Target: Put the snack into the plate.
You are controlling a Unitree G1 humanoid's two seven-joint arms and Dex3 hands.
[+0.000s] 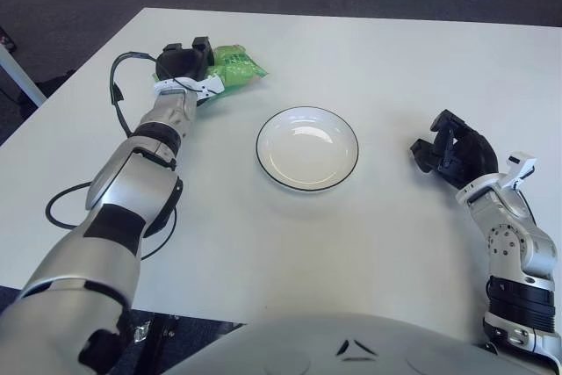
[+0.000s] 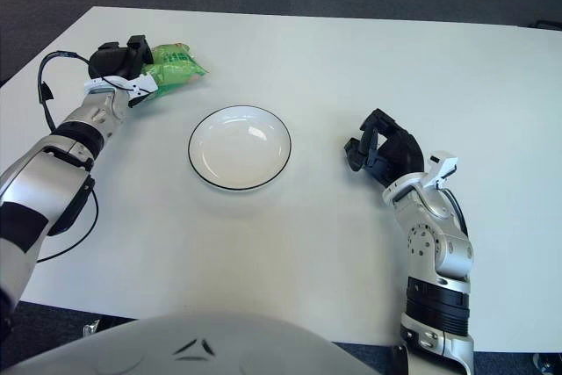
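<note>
A green snack bag [image 1: 235,67] is at the far left of the white table, held in my left hand [image 1: 183,61], whose black fingers are closed around its left end. The bag [image 2: 174,66] points right, toward the plate. A white plate with a dark rim [image 1: 265,164] sits empty at the table's middle, right of and nearer than the bag. My right hand [image 1: 452,152] shows to the right of the plate with its fingers curled and nothing in them.
A black cable [image 1: 114,98] loops along my left arm and over the table's left side. The table's far edge [image 1: 351,17] runs just behind the bag, with dark floor beyond.
</note>
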